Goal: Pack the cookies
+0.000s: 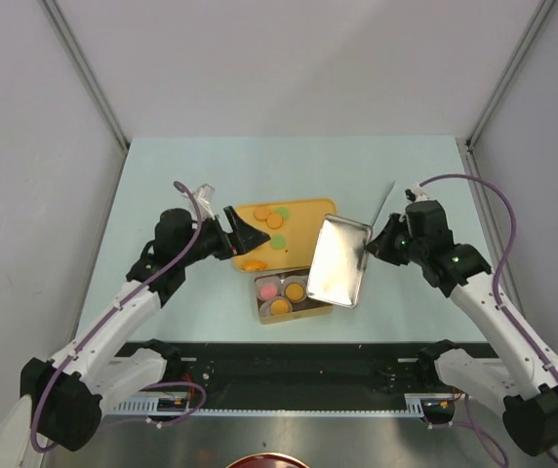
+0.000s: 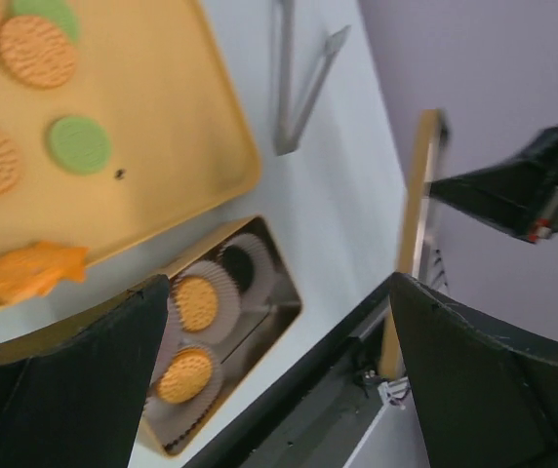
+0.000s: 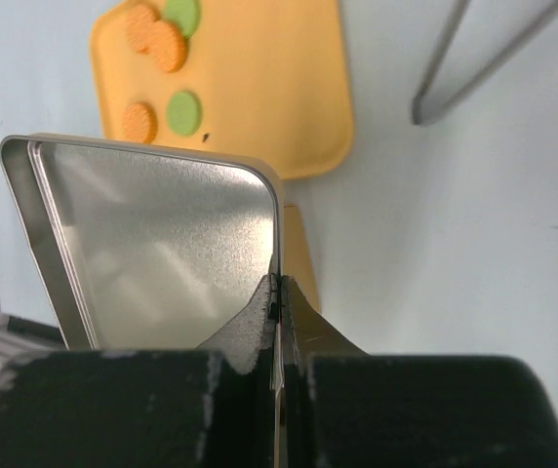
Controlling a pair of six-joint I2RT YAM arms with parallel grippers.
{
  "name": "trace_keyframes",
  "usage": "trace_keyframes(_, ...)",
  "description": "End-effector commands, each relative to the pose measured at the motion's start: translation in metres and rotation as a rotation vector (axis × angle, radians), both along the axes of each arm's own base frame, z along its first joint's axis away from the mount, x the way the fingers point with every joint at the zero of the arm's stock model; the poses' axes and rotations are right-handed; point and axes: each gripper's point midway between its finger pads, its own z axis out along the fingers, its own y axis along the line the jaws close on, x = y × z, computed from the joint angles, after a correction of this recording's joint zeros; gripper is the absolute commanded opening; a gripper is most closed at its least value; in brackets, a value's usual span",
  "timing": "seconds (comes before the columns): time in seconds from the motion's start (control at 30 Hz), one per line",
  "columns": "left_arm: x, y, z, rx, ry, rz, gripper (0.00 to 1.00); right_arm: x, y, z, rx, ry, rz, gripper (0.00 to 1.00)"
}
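- Sitting nearest the arm bases: open tin (image 1: 294,317) on table (image 1: 191,166), w/ cookies (image 1: 280,306) in white paper cups (image 2: 219,291). 2 orange, a pink cookie (image 1: 269,290), and a black cookie (image 2: 238,268) that only the left wrist cam shows.
- Right gripper (image 3: 277,292): jaws pressed together on rim of tin lid (image 1: 338,261), pinching it. Lid tilted, hollow side facing up, over tin's right end; can't tell if it touches tin.
- Left gripper (image 1: 248,234): jaws spread wide, nothing between them, over left part of yellow tray (image 1: 308,210).
- Tray just beyond tin: 3 orange rounds + 2 green cookies (image 1: 279,242) lying loose; orange bit at near edge, shape unclear.
- Farthest: metal tongs (image 1: 384,200) on table, right of tray, apart from it.
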Motion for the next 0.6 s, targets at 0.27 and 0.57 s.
trace_keyframes(0.27, -0.006, -0.055, 0.065, -0.118, -0.212, -0.176, 1.00, 0.020, 0.082, 0.026, 0.054, -0.083, 0.203, 0.00)
trace_keyframes(0.57, -0.006, -0.069, 0.049, -0.106, -0.163, -0.218, 1.00, 0.019, 0.117, 0.042, 0.053, -0.112, 0.289, 0.00)
